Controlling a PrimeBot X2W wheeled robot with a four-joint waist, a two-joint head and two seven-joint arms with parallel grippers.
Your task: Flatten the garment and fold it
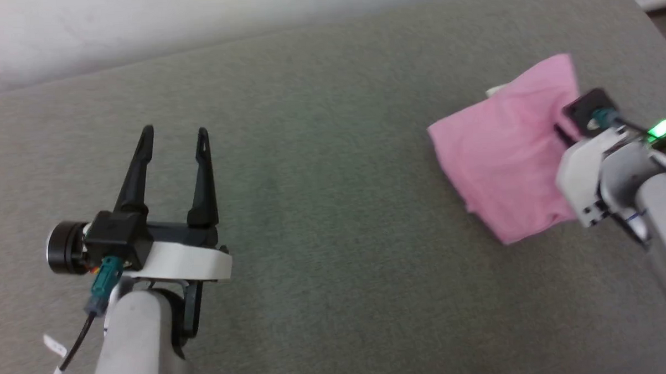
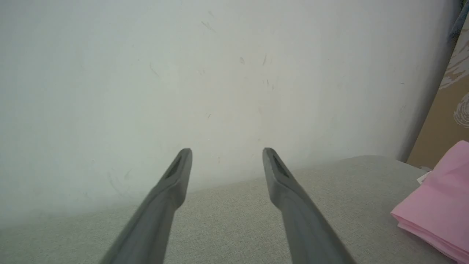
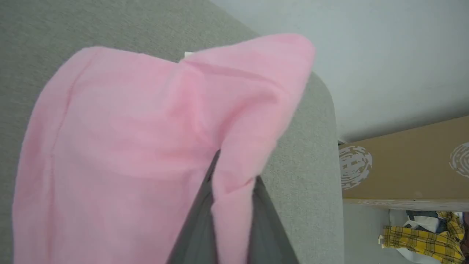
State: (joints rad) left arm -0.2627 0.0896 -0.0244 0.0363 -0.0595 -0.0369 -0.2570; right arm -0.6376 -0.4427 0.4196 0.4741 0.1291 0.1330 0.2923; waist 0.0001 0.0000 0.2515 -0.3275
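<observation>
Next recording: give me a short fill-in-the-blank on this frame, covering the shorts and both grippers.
1. The garment on the grey surface is ____ in colour.
2. The right gripper is shut on a fold of the ____.
3. The left gripper is ____, holding nothing.
Missing words: pink; garment; open.

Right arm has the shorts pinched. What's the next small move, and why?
Probably lift the right gripper slightly and carry the folded shorts further right, away from the middle of the grey cushion, and let go there. Its jaws are shut on a fold of the pink shorts, which lie layered near the cushion's end. The left gripper hangs open, well apart.
</observation>
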